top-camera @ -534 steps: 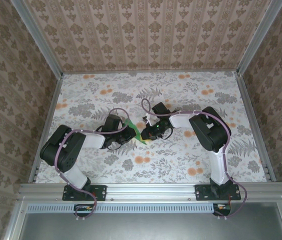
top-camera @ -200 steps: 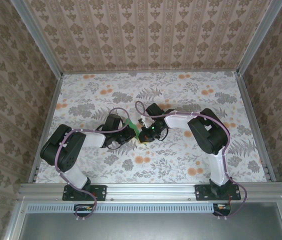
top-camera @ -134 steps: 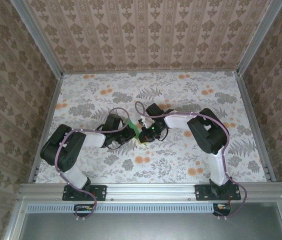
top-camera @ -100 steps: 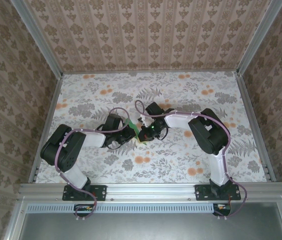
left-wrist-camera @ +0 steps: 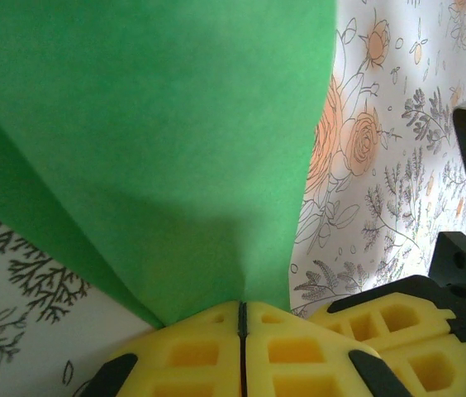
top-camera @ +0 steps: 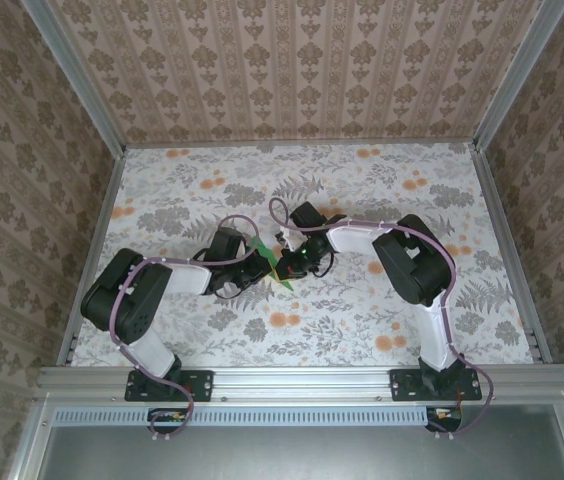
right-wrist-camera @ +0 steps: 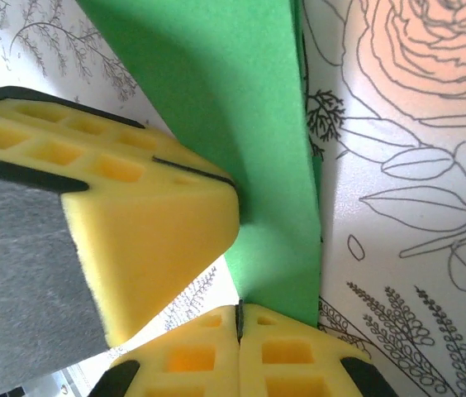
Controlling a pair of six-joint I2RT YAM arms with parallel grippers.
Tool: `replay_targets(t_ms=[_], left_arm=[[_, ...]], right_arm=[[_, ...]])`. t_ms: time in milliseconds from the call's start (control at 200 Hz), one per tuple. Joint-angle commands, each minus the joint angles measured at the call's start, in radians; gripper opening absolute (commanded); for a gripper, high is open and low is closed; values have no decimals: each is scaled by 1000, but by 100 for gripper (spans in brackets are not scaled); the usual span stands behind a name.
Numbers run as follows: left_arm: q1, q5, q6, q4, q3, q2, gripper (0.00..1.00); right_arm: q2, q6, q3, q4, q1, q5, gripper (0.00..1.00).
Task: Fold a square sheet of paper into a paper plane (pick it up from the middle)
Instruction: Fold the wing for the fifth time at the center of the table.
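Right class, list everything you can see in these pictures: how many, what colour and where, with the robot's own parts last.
sheet of paper: one, bright green, mid-table, bent, pinched by both grippers
table: one, white floral cover with orange and grey blooms, under the arms
walls: three, beige damask pattern, around the table
frame rail: one, silver metal, near edge
cables: two, purple, along the arms
left arm: one, black and white, near left
right arm: one, black and white, near right
left gripper: one, yellow pads, shut on the paper
right gripper: one, yellow pads, shut on the paper
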Motion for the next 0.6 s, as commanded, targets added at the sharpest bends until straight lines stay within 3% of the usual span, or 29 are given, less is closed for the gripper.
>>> replay_targets(t_ms=[0,180,595], left_arm=[[2,-59,25,-100,6,32,6],[2,-84,23,-153,16,37,0],[8,-96,9,-179,13,58,0]], right_arm=[[17,-7,-20,-76,-5,36,0],[-1,-42,-41,-137,-5,44,0],[-105,-73,-207,-183,-7,37,0]])
